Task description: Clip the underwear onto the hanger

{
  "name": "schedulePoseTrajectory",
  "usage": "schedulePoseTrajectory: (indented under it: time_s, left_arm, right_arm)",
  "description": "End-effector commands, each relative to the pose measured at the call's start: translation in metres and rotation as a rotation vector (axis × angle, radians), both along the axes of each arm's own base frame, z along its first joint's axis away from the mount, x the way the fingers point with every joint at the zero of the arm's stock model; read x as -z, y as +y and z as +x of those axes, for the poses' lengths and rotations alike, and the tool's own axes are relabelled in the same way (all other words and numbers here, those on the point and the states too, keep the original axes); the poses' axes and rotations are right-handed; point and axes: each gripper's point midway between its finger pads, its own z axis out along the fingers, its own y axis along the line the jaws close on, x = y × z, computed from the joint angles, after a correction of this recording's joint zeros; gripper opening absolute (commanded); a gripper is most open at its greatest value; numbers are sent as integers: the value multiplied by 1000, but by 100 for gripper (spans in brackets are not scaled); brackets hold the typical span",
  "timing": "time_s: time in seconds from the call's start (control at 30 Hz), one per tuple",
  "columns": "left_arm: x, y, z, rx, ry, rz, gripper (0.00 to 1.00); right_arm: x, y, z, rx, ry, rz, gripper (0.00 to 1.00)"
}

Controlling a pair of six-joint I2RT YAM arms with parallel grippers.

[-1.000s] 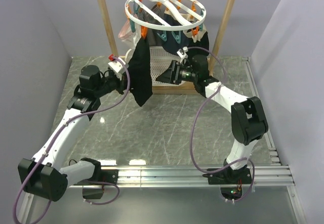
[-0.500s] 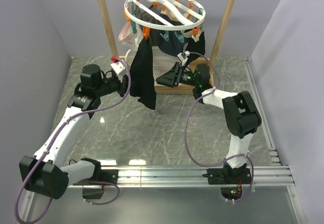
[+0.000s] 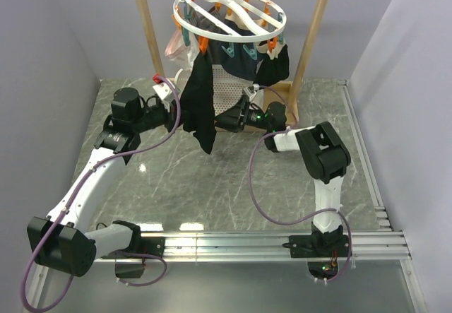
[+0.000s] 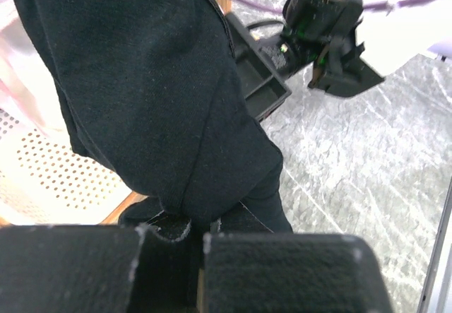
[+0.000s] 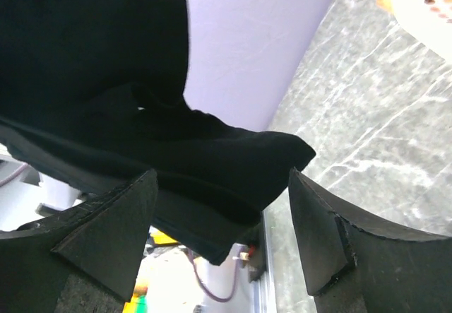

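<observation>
Right jaws swung closer, wider apart, underwear hiding clamped left jaws

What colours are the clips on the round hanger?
Orange clips and teal clips, hanging from the white hanger. The top external view shows them best.

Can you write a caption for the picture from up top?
Left gripper pinches the black underwear dangling below the round hanger, with the open right gripper beside it.

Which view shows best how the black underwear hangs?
Top external: the underwear hangs full length from the hanger. Left wrist shows only fabric pinched in the shut left gripper; right wrist shows just a corner between the open right gripper fingers.
</observation>
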Motion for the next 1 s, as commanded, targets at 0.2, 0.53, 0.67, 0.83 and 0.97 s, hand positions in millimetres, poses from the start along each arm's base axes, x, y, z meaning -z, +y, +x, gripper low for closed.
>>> schedulePoseTrajectory:
  time_s: [0.2,0.53,0.67,0.83,0.97]
  left_arm:
    - [-41,-4,3,10,-85,-71,0]
    - [-38,-4,4,-2,-57,-88,0]
    - [-39,-4,5,-7,-57,-89,0]
    - [-36,-2,6,-15,-50,-86,0]
    - [-32,-1,11,-38,-43,-82,0]
  right_arm:
    - [-13,6,-15,-66,77,159,82]
    - [-48,18,-47,-155,61,256,81]
    - [-56,15,-51,-156,63,283,74]
    - [-72,9,-59,-163,52,313,68]
    - [-86,3,-65,-186,44,324,64]
